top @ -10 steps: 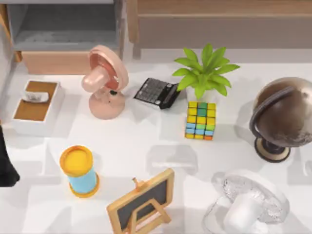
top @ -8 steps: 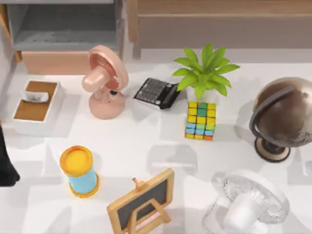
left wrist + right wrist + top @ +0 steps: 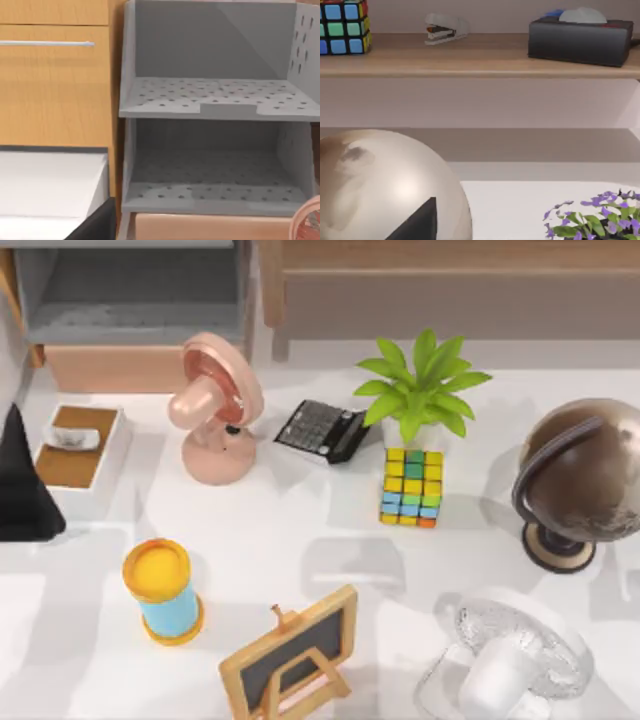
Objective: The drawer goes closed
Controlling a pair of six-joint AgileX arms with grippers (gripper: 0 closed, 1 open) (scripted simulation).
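Observation:
The drawer (image 3: 112,368) is a pale peach-wood box under a grey two-tier shelf unit (image 3: 130,300) at the table's far left. Its front sticks out toward the table beyond the shelf edge. In the left wrist view the drawer front (image 3: 210,227) lies along the lower edge, below the perforated grey shelves (image 3: 215,97). My left gripper (image 3: 25,480) is a dark shape at the left edge, nearer than the drawer and beside a white box. A dark part of it, the left gripper (image 3: 95,224), points toward the shelf unit. My right gripper (image 3: 415,222) shows as a dark wedge in front of a globe.
A white box with a brown top (image 3: 75,455) and a pink fan (image 3: 215,405) stand just in front of the drawer. Farther right are a calculator (image 3: 322,430), a plant (image 3: 420,390), a colour cube (image 3: 411,486) and a globe (image 3: 580,480). Near the front are a yellow-blue cylinder (image 3: 162,590), a chalkboard (image 3: 295,650) and a white fan (image 3: 510,660).
My left arm has moved away from the front of the table toward the drawer, along the left edge. Nothing else has shifted.

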